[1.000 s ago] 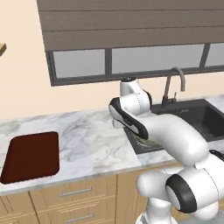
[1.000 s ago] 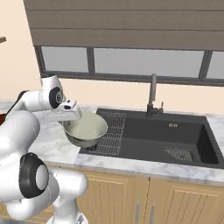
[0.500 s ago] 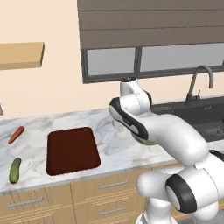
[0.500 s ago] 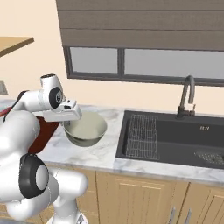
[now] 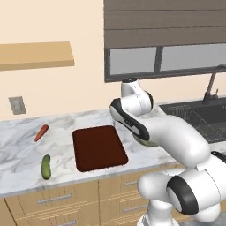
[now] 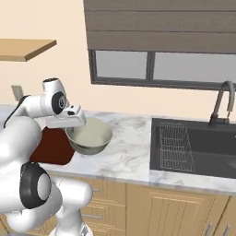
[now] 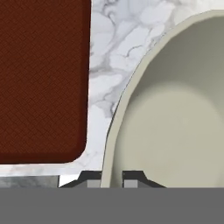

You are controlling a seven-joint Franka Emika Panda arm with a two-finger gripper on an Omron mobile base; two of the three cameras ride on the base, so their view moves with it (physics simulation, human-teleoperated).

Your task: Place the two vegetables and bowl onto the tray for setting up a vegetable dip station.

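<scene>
Hand view: pincer [image 7: 111, 177] pinching bowl [image 7: 175, 109] rim, bowl held just right of tray [image 7: 41, 78], over bench [image 5: 22, 150]; left base view: carrot [image 5: 41, 132] & cucumber [image 5: 46, 167] on bench left of tray

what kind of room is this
A kitchen, rendered rather than real: a marble counter over wooden cabinets, a dark sink with a faucet under a window, and a carrot and cucumber lying out.

place: kitchen | evidence: marble counter [image 6: 133, 152], sink [image 6: 198, 150] with faucet [image 6: 221, 103], wooden cabinets [image 6: 152, 209], window [image 6: 161, 69]
</scene>
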